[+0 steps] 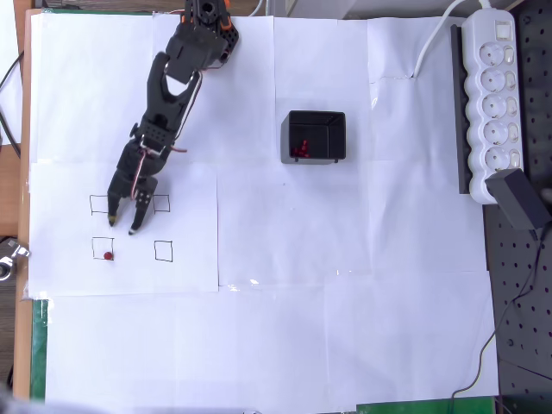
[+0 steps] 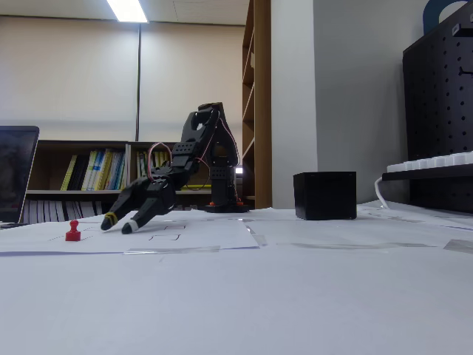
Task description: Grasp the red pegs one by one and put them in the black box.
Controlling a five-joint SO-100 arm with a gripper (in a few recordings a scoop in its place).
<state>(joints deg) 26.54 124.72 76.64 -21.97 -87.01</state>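
White paper covers the tabletop [image 1: 345, 328], with four small drawn squares at the overhead view's left. Further right, the black box [image 1: 313, 136] holds red pegs [image 1: 299, 151]. Among the squares, the pincer [image 1: 123, 226] hangs empty, fingers apart. One red peg [image 1: 107, 255] stands nearby.

This looks like an office or a lab room used for robot trials. Along the back wall stands a low bookshelf [image 2: 96, 177] packed with books and binders, under a long ceiling light [image 2: 127, 10] of the kind offices have. A laptop [image 2: 16, 174] sits at the left edge of the table. The table [image 1: 345, 328] is covered in taped-down white paper sheets, with a white power strip [image 1: 490, 103] and a black adapter [image 1: 522, 200] along one side. A black pegboard panel [image 2: 440, 118] rises on the right in the fixed view.
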